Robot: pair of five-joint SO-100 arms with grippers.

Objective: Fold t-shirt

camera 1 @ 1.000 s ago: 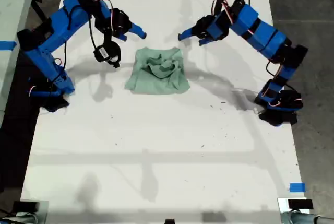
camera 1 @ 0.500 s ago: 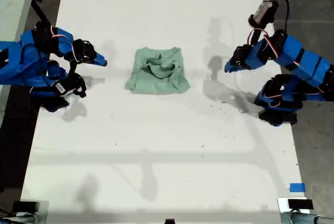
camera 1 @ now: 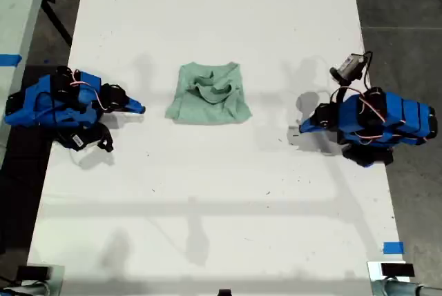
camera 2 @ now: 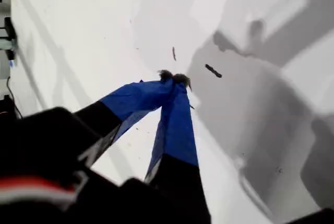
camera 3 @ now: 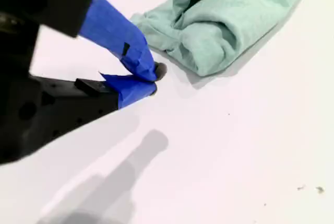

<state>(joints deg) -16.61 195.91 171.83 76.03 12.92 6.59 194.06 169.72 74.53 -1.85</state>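
The t-shirt (camera 1: 208, 94) lies on the white table (camera 1: 207, 206), in the middle between the two arms and a little toward the top of the exterior view. Both arms are folded low at the table's sides.

My second gripper (camera 1: 138, 109) is at the exterior view's left and is the nearer one. Its tips point at the shirt's near edge, close to it but not touching. In the second wrist view the t-shirt (camera 3: 229, 20) begins just past the tips of my second gripper (camera 3: 151, 80), and a strip of bare table shows between them. My first gripper (camera 1: 304, 127) is at the exterior view's right, well apart from the cloth. Its own view shows my first gripper (camera 2: 175, 80) over bare table with a few dark specks.

On both grippers the fingers are together, tips meeting, with nothing between them.

The shirt is already a small bundle, almost square, so I see no clear long axis. Its top layer is rumpled, with loose folds in the middle. I judge that the fold is done, or nearly
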